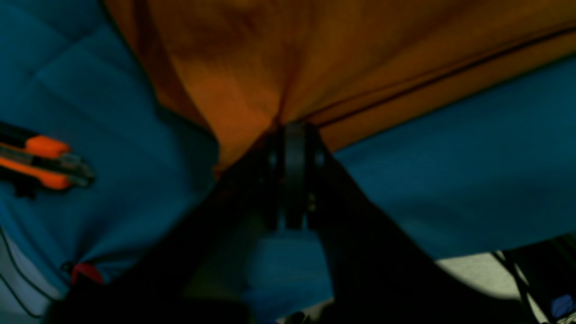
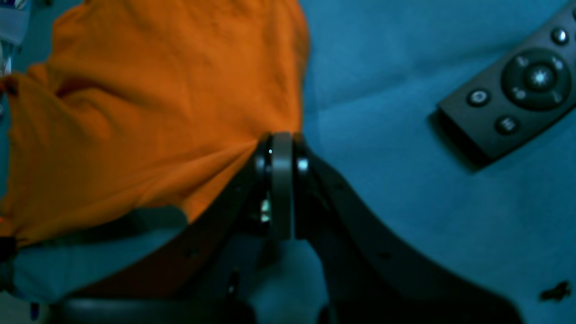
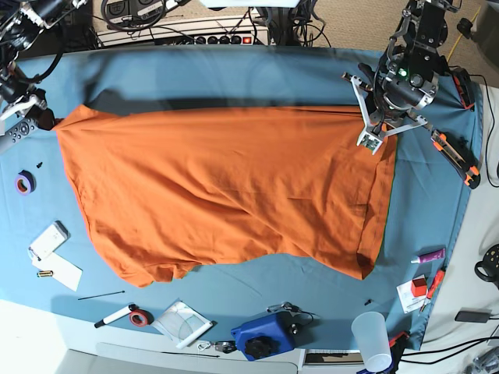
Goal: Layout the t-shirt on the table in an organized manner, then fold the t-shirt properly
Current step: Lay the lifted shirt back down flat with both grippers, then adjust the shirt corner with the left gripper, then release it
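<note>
We judged the t-shirt [image 3: 226, 187] light and limp, best taken by its corners; the left gripper [image 1: 294, 130] and right gripper [image 2: 281, 137] each pinched one.

Orange t-shirt [image 3: 226, 187] spread across the blue-covered table [image 3: 234, 78]; left gripper [image 3: 373, 139] and right gripper [image 3: 48, 118] pinch its far corners.
</note>
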`<move>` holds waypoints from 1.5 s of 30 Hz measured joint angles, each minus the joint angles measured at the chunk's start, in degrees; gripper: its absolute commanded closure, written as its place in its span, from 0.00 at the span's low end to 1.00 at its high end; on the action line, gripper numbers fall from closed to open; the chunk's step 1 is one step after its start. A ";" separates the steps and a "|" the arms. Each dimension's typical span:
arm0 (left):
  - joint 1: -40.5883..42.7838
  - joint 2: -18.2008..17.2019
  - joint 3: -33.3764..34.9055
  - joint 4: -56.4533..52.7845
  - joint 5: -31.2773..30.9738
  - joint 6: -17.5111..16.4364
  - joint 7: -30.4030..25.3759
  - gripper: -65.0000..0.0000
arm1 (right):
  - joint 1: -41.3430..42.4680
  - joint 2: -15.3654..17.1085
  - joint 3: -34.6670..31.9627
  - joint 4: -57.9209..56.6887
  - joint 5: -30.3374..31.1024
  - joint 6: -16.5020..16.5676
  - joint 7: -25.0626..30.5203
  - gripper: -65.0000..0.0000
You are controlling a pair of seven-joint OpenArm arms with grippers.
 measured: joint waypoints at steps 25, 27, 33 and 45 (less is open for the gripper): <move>6.12 -6.21 -0.11 0.96 0.90 4.15 -2.49 0.65 | -7.78 -7.61 -0.04 12.59 -8.00 0.00 0.22 1.00; 5.97 -6.34 -0.17 1.07 1.33 4.79 -2.12 0.57 | -7.78 -7.58 -0.04 12.61 -8.00 0.00 0.22 1.00; 7.30 -6.29 0.00 5.77 0.31 6.51 2.32 0.57 | -7.78 -7.61 -0.04 12.61 -8.00 0.00 0.24 1.00; 4.07 -6.47 -0.11 12.83 0.90 6.71 -3.89 0.57 | -7.78 -7.61 -0.04 12.61 -9.31 0.00 0.24 1.00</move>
